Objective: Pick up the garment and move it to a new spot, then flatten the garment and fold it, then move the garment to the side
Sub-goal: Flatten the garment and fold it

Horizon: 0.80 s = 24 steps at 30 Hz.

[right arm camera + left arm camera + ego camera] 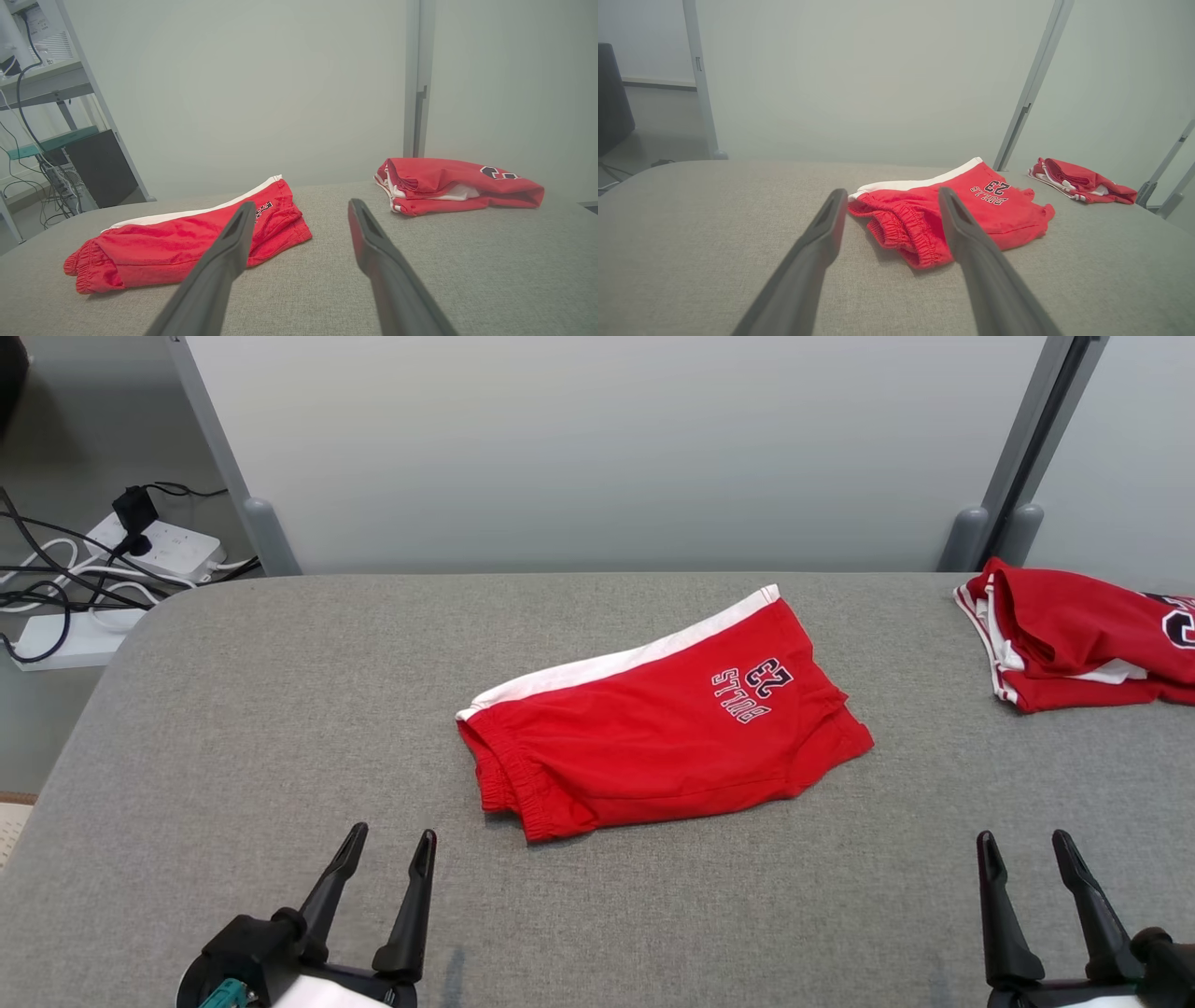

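red shorts (653, 737): 1 | red jersey (1074, 635): 1 | left pincer (393, 833), right pincer (1023, 836): both apart, empty

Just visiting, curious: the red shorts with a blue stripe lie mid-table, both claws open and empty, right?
Almost: the stripe on the red shorts is white, as the head view shows. Left gripper and right gripper are indeed open, empty.

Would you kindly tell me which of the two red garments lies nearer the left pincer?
The red shorts with the broad white band and BULLS 23 print, lying in the middle; the folded red jersey sits far off to the right.
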{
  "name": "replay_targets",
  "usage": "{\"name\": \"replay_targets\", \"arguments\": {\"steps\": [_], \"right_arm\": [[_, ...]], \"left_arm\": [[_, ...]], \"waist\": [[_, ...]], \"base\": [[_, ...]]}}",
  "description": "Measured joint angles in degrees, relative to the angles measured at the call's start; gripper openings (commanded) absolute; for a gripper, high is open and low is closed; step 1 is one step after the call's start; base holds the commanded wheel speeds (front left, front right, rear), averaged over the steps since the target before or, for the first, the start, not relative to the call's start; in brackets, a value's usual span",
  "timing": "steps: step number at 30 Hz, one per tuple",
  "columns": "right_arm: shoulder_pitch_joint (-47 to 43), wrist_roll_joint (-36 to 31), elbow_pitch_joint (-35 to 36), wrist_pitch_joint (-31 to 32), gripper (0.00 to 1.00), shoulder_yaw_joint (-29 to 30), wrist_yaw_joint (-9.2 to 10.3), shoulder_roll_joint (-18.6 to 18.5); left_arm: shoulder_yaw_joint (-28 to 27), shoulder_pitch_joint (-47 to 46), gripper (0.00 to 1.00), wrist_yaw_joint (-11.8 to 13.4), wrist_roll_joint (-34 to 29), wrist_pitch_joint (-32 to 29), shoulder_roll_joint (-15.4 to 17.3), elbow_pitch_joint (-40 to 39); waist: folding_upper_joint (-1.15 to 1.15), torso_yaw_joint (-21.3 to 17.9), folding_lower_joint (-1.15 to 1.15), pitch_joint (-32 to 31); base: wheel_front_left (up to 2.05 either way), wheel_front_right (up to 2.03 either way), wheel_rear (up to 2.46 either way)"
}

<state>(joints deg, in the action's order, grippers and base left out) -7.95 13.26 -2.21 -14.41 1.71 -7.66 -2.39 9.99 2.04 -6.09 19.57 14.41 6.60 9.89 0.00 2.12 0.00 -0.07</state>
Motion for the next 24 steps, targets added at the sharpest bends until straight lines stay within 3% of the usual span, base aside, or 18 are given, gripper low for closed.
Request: {"name": "replay_targets", "arguments": {"steps": [24], "right_arm": [[-0.9,0.5,-0.1,0.0,1.0,-0.2,0.0,0.0]], "left_arm": [[-2.1,0.1,1.0,-0.8,-5.4,0.0,-0.5,1.8]], "waist": [[0.0,0.9,0.0,-0.4]], "base": [[0.0,0.0,0.0]]}}
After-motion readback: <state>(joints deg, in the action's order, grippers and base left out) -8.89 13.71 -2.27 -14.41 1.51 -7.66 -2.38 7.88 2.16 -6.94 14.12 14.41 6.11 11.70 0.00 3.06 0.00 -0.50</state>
